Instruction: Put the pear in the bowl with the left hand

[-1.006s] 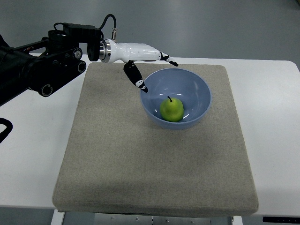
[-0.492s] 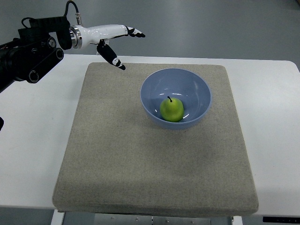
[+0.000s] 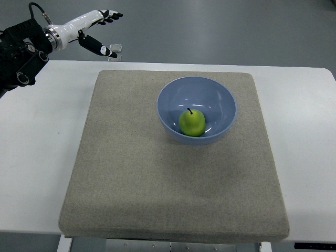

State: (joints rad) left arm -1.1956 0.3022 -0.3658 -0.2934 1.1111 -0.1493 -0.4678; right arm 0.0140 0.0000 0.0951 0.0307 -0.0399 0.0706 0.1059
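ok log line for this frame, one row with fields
pear: in bowl, upright | left hand: open, empty, far-left off mat | right hand: not in view

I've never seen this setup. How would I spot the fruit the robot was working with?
Look at the white table, then the grey mat covering its middle. Toward the mat's far right sits a blue bowl, and the pear lies inside it. It is the only green thing there, with a small dark stem, and no other fruit shows.
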